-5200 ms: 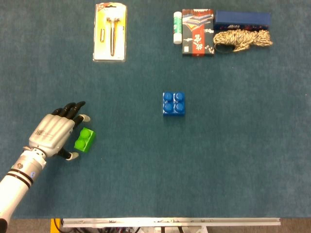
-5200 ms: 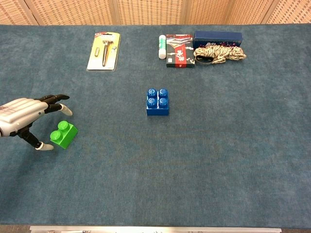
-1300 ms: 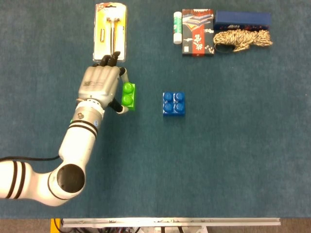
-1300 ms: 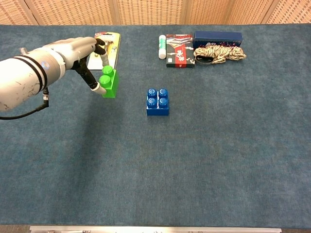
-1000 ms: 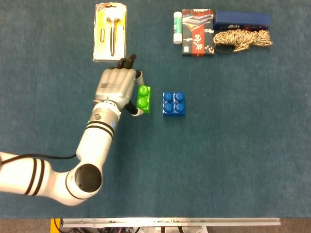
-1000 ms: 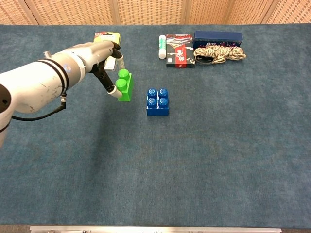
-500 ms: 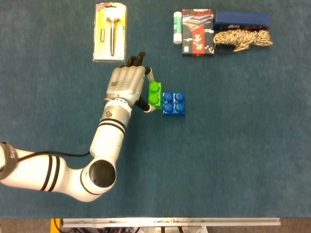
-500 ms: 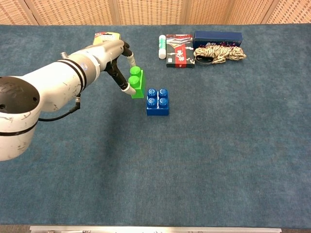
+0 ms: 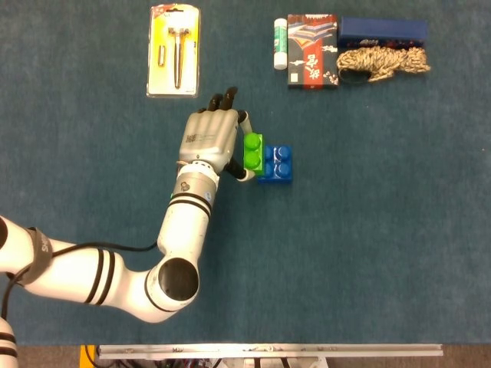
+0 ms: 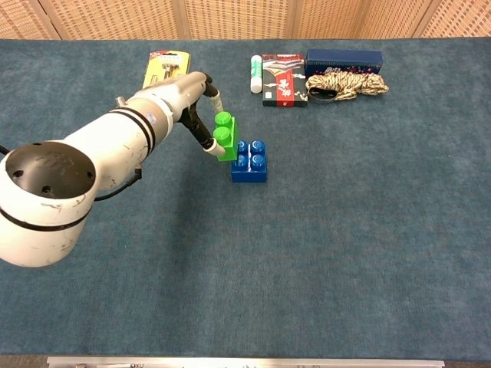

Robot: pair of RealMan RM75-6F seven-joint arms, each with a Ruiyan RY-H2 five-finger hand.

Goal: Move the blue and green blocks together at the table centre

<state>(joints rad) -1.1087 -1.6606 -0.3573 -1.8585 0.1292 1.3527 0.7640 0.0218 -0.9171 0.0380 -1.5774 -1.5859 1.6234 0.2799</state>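
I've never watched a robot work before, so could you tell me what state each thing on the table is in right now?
Left robot hand: holds the green block between its fingers.
Green block: held, studs up, overlapping the blue block's left edge.
Blue block: on the table, studs up.
Tool pack: lying flat, sealed.
Rope: bundled.
Glue stick: lying down, capped.
Right robot hand: not in view.

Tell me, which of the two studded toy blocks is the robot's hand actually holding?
The small green plastic block, pinched in the left hand. It overlaps the left edge of the square blue plastic block, which the fingers do not grip.
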